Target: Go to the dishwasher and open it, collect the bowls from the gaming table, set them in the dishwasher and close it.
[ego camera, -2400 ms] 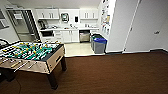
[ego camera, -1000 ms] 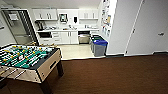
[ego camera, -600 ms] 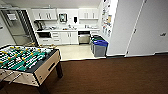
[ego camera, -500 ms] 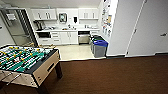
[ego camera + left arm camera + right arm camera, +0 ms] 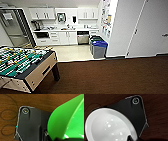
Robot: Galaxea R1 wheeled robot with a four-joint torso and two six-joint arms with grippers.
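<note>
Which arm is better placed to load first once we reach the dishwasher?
Left, marginally. The green bowl sits at the left wrist and the white bowl at the right. The dishwasher is far ahead, and the bins crowd its right side.

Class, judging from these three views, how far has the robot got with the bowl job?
Collected: a green bowl at the left wrist, a white bowl at the right. In hand: carrying them over carpet. Left: reaching the dishwasher across the kitchen, opening, loading, closing. Its door is shut.

Each wrist hangs over brown floor, its tool bearing a bowl.
</note>
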